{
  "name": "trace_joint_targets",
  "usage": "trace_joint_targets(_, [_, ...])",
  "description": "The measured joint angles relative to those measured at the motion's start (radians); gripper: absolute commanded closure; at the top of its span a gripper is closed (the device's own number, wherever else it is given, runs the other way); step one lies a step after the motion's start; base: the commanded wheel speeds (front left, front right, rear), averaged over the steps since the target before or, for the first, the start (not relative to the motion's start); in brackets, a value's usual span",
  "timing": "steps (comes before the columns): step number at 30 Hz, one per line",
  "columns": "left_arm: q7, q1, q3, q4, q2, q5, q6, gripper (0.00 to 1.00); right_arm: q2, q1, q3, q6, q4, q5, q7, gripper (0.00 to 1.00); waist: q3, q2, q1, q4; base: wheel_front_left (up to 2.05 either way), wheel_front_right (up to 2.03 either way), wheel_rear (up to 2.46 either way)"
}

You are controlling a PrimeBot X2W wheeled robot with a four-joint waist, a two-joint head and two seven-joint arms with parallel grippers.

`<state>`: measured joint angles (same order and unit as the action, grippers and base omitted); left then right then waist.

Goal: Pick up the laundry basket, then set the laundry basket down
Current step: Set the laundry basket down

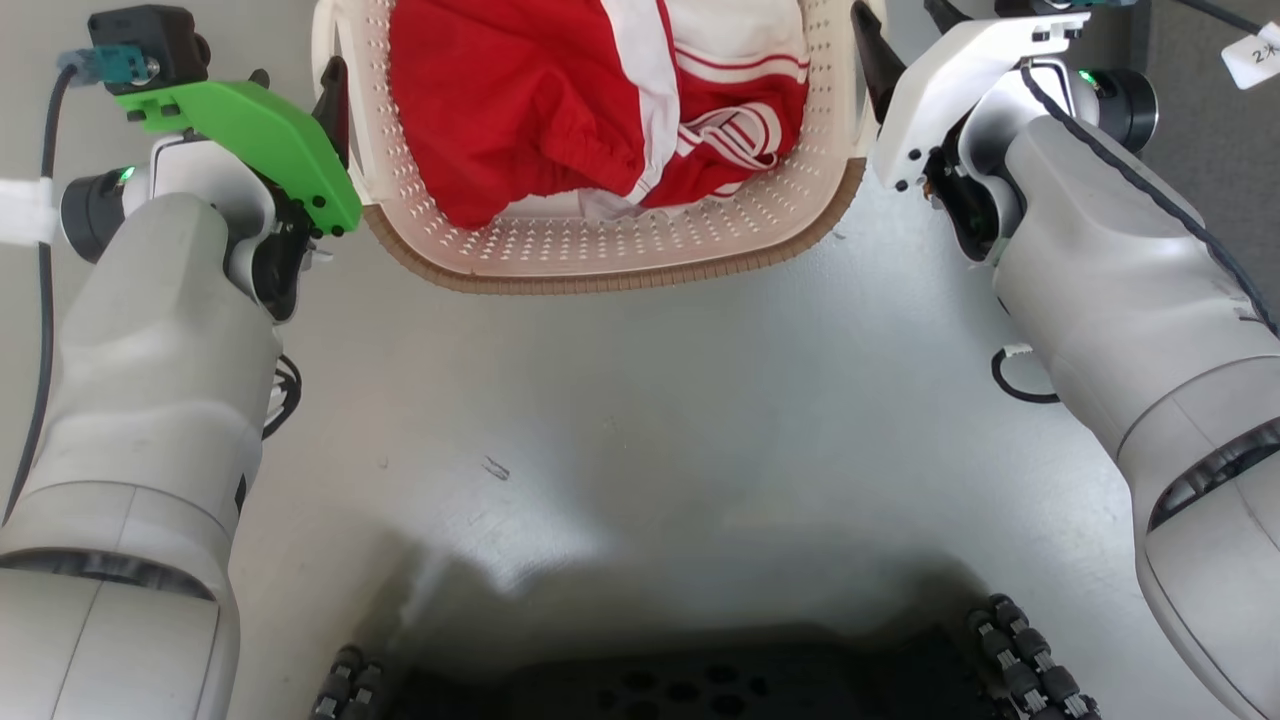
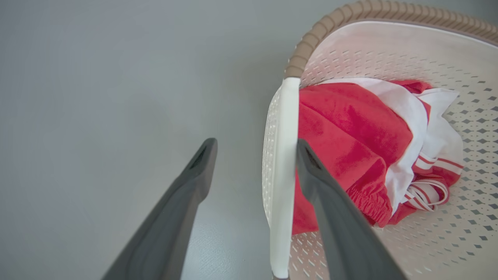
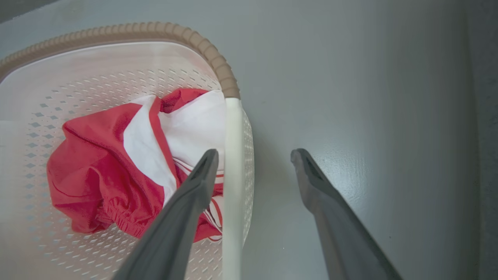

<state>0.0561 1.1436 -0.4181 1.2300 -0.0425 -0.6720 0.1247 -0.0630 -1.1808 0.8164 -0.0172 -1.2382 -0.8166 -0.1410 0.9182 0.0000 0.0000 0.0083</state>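
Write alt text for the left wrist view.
The left gripper, fingers open, straddles the white side handle of the laundry basket, one finger outside over grey floor, one inside beside a crumpled red and white garment.

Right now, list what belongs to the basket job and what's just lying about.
Job: laundry basket; left gripper, right gripper, each open, straddling one side of it.
Lying about: red-and-white clothes in the basket; black cable loop; paper tag.

One laundry basket is counted, and two white handles are seen on it. One heap of red and white cloth is counted. Two claws are counted, the left claw and the right claw, and two dark fingers are seen on each.
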Motion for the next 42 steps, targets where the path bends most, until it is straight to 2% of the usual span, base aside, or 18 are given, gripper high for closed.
trace_joint_targets(14, [0.157, -0.106, -0.02, -0.027, -0.002, 0.0, 0.003, 0.0, 0.0, 0.071, -0.011, -0.018, 0.024, -0.004, -0.096, 0.0, -0.127, 0.0, 0.0, -0.002, 0.0, 0.0, 0.0])
trace_joint_targets(25, [0.193, -0.178, -0.032, -0.114, -0.008, 0.0, 0.004, 0.0, 0.0, 0.146, -0.043, -0.017, 0.076, -0.004, -0.114, 0.0, -0.263, 0.0, 0.0, -0.003, 0.0, 0.0, 0.0])
trace_joint_targets(32, [0.196, -0.231, -0.029, -0.184, -0.04, 0.007, 0.004, 0.0, -0.026, 0.171, -0.117, 0.02, 0.235, 0.024, -0.114, 0.0, -0.353, 0.0, 0.0, -0.005, 0.0, 0.0, 0.0])
trace_joint_targets(38, [0.196, -0.258, 0.035, -0.332, -0.082, 0.032, 0.004, 0.0, -0.059, 0.252, -0.171, 0.056, 0.341, 0.079, -0.114, 0.0, -0.431, 0.0, 0.0, -0.008, 0.0, 0.0, 0.0])
trace_joint_targets(42, [0.196, -0.309, 0.064, -0.415, -0.09, 0.064, 0.004, 0.0, -0.075, 0.306, -0.203, 0.078, 0.418, 0.123, -0.114, 0.0, -0.484, 0.0, 0.0, -0.009, 0.0, 0.0, 0.0])
